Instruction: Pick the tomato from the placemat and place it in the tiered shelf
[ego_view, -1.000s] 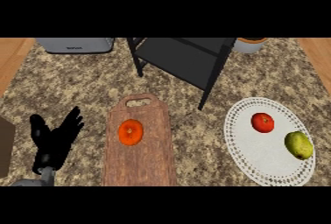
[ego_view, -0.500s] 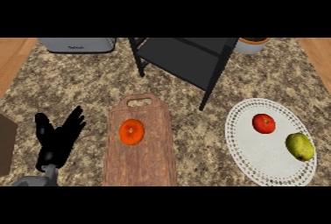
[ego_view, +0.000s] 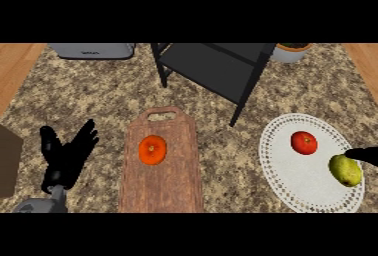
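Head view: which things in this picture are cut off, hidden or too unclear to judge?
- Right hand: only a dark tip enters at the right edge, just above the yellow-green fruit; whether its fingers are open or shut cannot be told.
- Tiered shelf: its top is cut off by the upper edge, but its lower tier shows.
- Grey appliance and pot: both cut off by the upper edge.
- Brown object: cut off by the left edge; unidentifiable.
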